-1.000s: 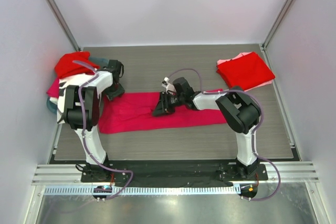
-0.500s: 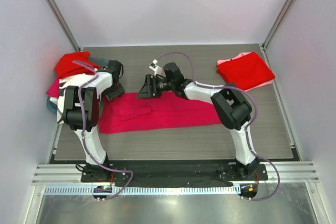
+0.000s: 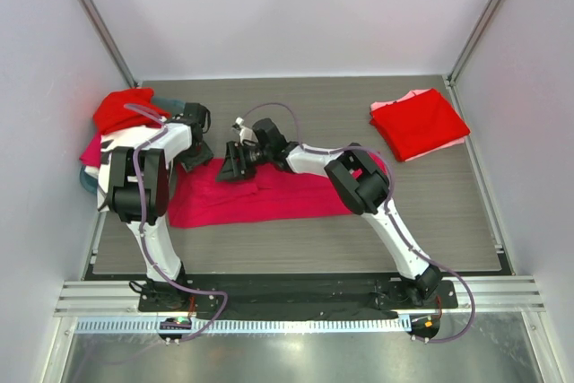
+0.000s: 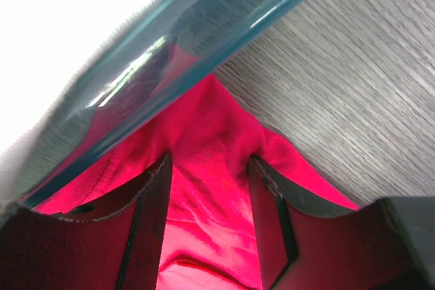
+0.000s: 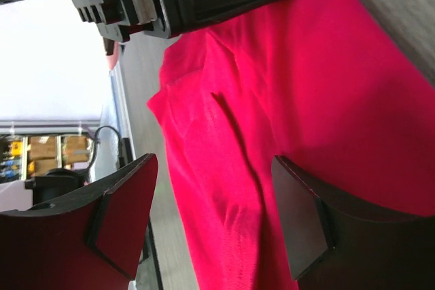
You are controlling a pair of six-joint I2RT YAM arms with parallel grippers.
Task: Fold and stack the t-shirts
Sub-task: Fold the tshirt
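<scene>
A crimson t-shirt (image 3: 278,193) lies spread in a long strip across the table's middle. My left gripper (image 3: 195,157) sits on its far left corner. In the left wrist view the left gripper (image 4: 209,161) is narrowed on a bunched ridge of the crimson t-shirt (image 4: 211,127). My right gripper (image 3: 231,168) reaches far left over the shirt, close to the left gripper. In the right wrist view the right gripper (image 5: 214,161) is open just above the crimson t-shirt (image 5: 306,100), gripping nothing. A folded red t-shirt (image 3: 418,121) lies at the back right.
A heap of red shirts (image 3: 124,110) fills a teal bin (image 3: 86,182) at the far left; the teal bin's rim (image 4: 204,32) shows right beside the left fingers. The right arm's forearm stretches over the shirt's middle. Grey walls close in the table.
My right gripper has swept left along the shirt, from its middle to its left end near the left gripper. The left arm has not moved.
</scene>
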